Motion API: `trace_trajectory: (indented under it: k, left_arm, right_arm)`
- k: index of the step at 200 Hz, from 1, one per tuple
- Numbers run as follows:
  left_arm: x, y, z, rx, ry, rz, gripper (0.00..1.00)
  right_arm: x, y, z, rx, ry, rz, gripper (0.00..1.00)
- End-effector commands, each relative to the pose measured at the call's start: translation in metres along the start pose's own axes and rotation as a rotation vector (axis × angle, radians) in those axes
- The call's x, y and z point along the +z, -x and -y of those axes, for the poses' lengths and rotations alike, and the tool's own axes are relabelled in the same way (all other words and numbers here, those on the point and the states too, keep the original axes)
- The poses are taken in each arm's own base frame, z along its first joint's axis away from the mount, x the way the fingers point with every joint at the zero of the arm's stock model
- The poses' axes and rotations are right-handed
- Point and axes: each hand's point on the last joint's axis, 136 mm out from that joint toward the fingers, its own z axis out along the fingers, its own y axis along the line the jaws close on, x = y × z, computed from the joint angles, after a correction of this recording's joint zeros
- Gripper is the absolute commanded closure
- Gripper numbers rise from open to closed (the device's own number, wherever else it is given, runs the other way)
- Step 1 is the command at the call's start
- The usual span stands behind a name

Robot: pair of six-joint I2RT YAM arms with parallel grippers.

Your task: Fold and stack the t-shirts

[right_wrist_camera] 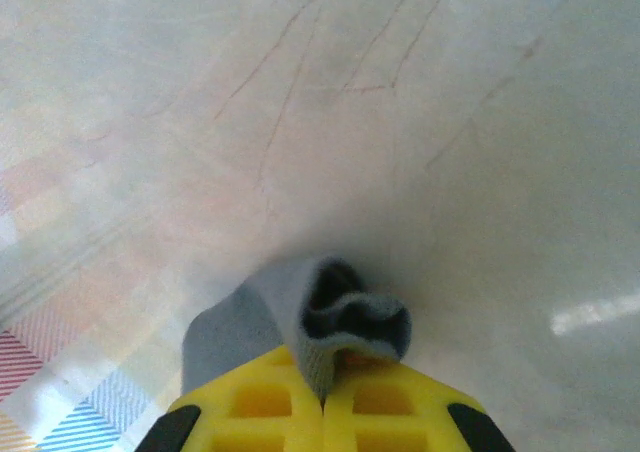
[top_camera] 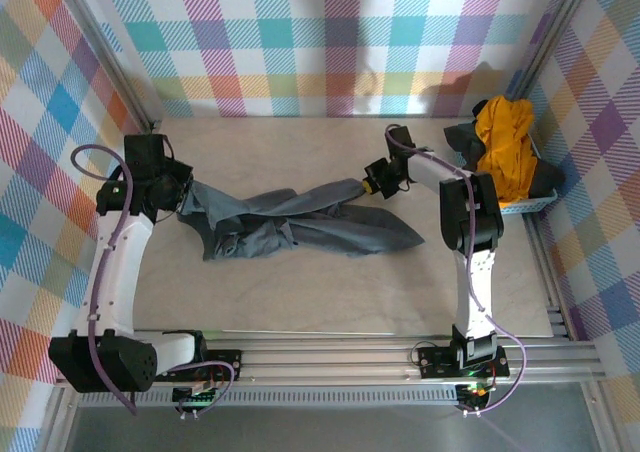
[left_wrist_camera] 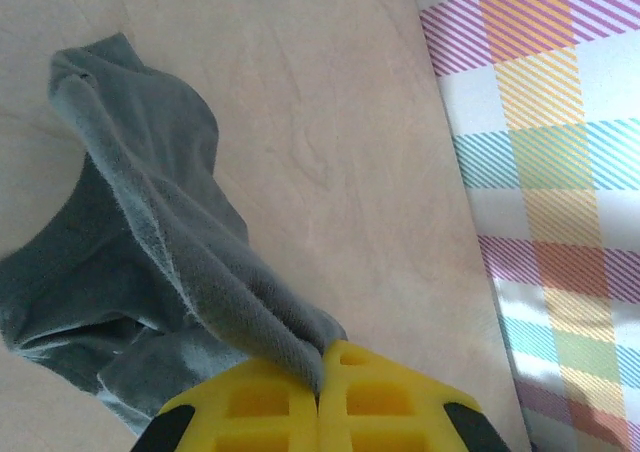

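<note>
The slate-grey t-shirt (top_camera: 300,224) lies bunched and twisted across the middle of the top view, strung between the two arms rather than spread flat on the counter (top_camera: 300,302). The left hand (top_camera: 186,200) at centre left is clamped tight on one end, the cloth pinched between its yellow fingers (left_wrist_camera: 260,402). The right hand (top_camera: 373,182) at centre right is shut on a rolled edge of the other end (a small fold pokes out above the closed tips). I judge this the opening step: gripping both ends so the shirt can be spread. The next move seems to call for drawing the hands apart evenly and laying the cloth flat without either pinch slipping. Whether hem, sleeve or shoulder is held I cannot tell, as the twist hides collar and sleeves. The mustard-yellow t-shirt (top_camera: 505,142) sits crumpled in the light blue basket (top_camera: 525,208) at upper right, over a dark cloth (top_camera: 547,179) too hidden to identify.
</note>
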Motion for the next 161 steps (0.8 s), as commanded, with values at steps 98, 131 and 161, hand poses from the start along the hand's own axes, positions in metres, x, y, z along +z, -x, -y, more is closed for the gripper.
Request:
trace_trajectory:
  k: [98,131,161]
  left_arm:
    - [-0.123,0.074,0.136,0.077,-0.389,0.258,1.0]
    - [-0.185,0.094,0.142,0.027,-0.51,0.413,1.0]
    - [-0.174,0.096,0.159,0.002,-0.515,0.374,1.0]
  right_arm:
    - [-0.348,-0.055,-0.123,-0.61,0.502,0.578,1.0]
    - [-0.416,-0.078,-0.114,-0.703,0.615,0.729,1.0]
    - [-0.416,-0.077,-0.122,-0.714,0.624,0.728,1.0]
